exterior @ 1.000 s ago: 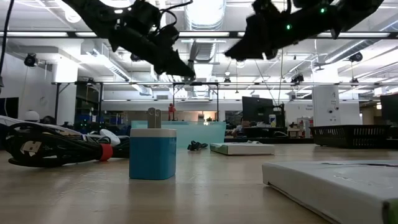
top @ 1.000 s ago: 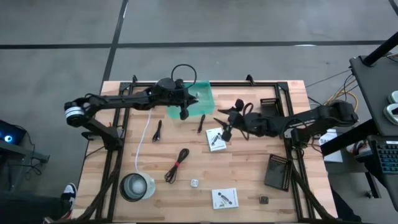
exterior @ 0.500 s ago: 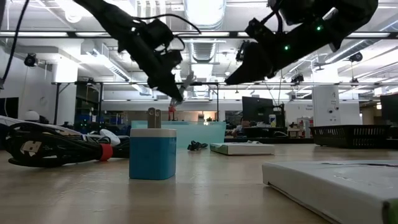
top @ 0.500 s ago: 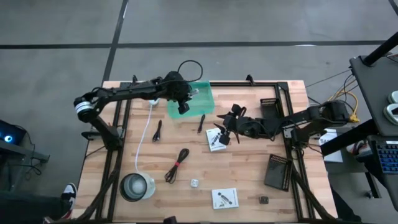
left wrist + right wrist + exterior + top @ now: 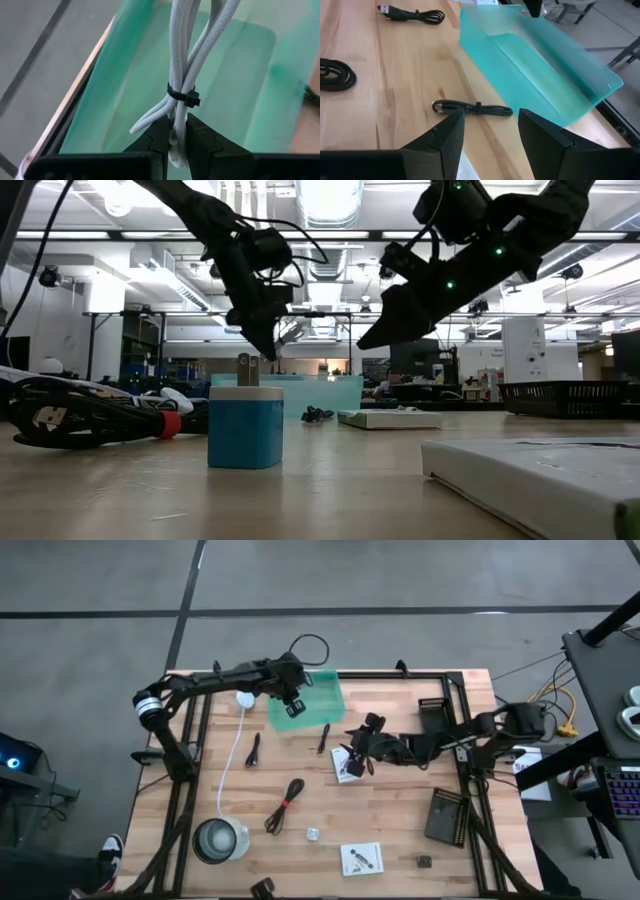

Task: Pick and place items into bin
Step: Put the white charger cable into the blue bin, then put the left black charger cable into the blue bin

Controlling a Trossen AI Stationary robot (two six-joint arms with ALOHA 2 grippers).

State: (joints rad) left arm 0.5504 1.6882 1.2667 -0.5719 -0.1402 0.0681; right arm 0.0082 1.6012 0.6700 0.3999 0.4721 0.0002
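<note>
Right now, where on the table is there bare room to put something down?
Bare wood lies between the black cable with red tie and the black perforated board. It is crowded beside the teal bin, where small black cables and a white card lie.

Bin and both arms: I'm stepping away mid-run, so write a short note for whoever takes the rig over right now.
Left gripper: shut on a tied grey cable bundle, hanging over the teal bin at the table's far side; not released yet.
Right gripper: fingers open, holding nothing, above the white card mid-table, facing a short black cable beside the bin.
Done: the bin's visible floor looks bare, so nothing seems placed.
Left: drop the bundle; then the black cable with red tie, two short black cables, two cards, and the small blue-and-white plug charger near the red-tied cable.
</note>
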